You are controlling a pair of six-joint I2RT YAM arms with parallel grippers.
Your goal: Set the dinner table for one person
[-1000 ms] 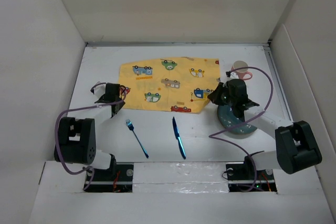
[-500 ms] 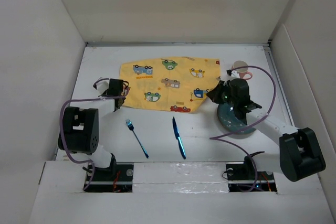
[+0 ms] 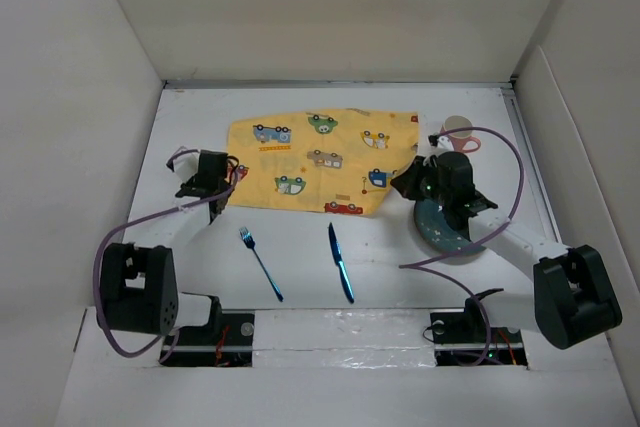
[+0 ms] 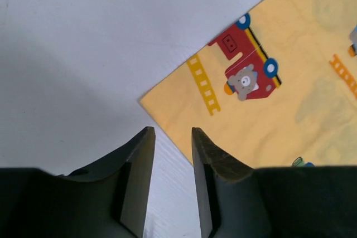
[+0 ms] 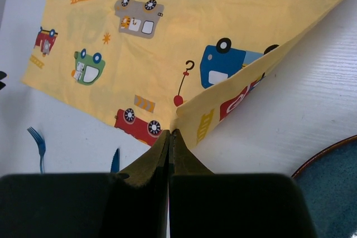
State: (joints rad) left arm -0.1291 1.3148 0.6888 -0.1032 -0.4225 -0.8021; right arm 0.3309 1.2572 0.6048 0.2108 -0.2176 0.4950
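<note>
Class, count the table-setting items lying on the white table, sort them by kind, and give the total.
placemat: 1
fork: 1
knife: 1
plate: 1
mug: 1
Total: 5

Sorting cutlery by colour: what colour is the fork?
Blue; the fork shows best in the top external view.
</note>
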